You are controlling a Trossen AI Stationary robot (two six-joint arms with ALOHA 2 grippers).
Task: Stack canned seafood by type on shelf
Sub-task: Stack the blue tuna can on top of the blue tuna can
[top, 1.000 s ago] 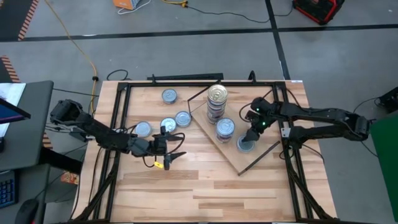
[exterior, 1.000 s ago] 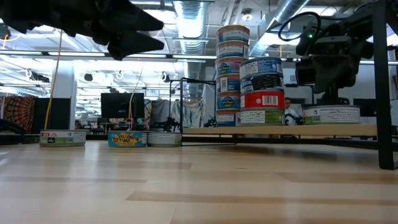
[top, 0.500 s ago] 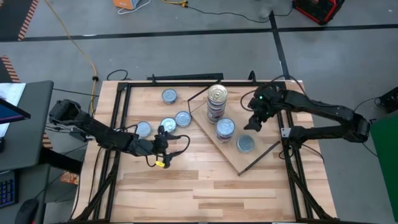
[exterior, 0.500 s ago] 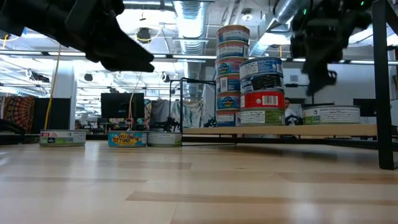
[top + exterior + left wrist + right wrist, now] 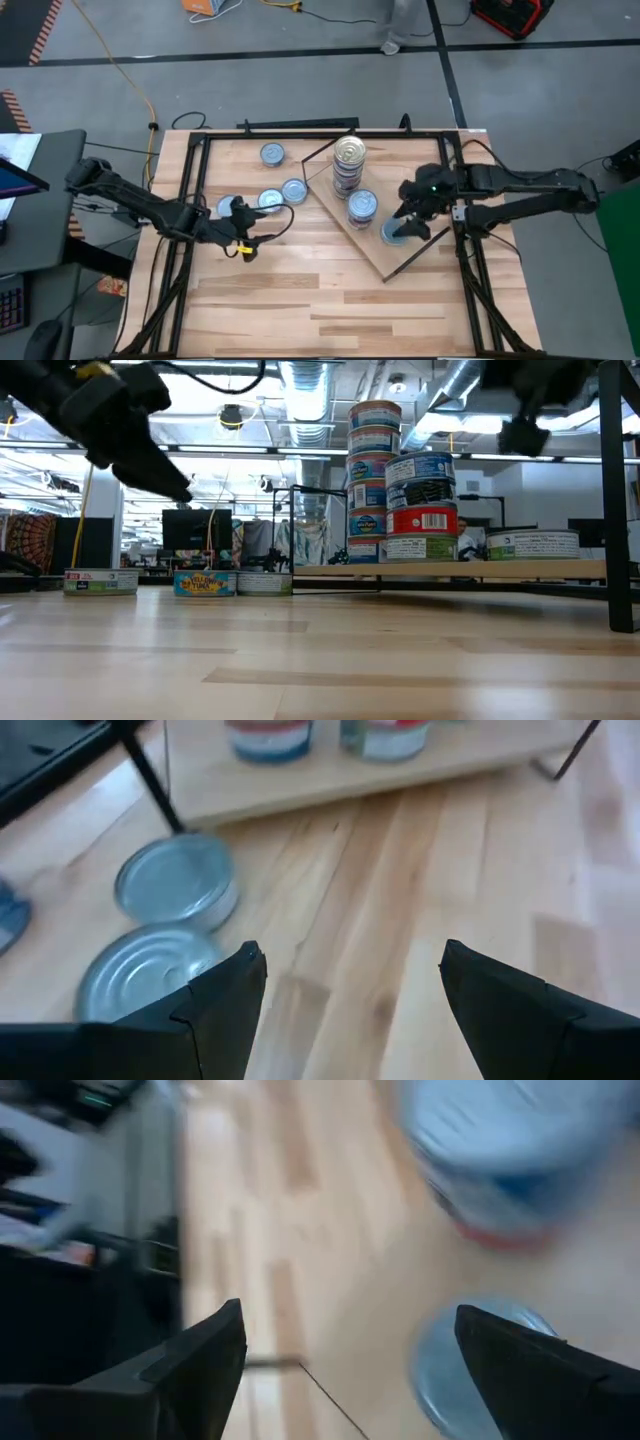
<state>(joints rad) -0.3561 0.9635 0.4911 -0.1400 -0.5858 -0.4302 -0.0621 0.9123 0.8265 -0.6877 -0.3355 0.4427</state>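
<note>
Several tins of canned seafood lie loose on the tabletop: one at the far side [image 5: 272, 154], two side by side [image 5: 294, 190] [image 5: 270, 200], and one [image 5: 222, 205] partly under my left arm. On the shelf [image 5: 375, 255], a slanted light-wood board, stand a tall stack [image 5: 349, 155], a shorter stack [image 5: 362, 205] and a single tin [image 5: 396, 233]. My left gripper [image 5: 345, 980] hovers open above the table, just left of the paired tins [image 5: 175, 880]. My right gripper [image 5: 350, 1340] hangs open above the single tin [image 5: 480, 1370].
A dark metal frame [image 5: 190, 190] runs around the tabletop, with posts by both arms. The near half of the table [image 5: 320, 300] is bare planks. In the low view the stacks [image 5: 375, 480] rise well above the shelf board [image 5: 450, 569].
My right gripper has risen away from the single tin on the shelf, which stays where it was. My left gripper has drawn back toward the table's left and far edges and tipped more steeply down. Both have stayed open.
</note>
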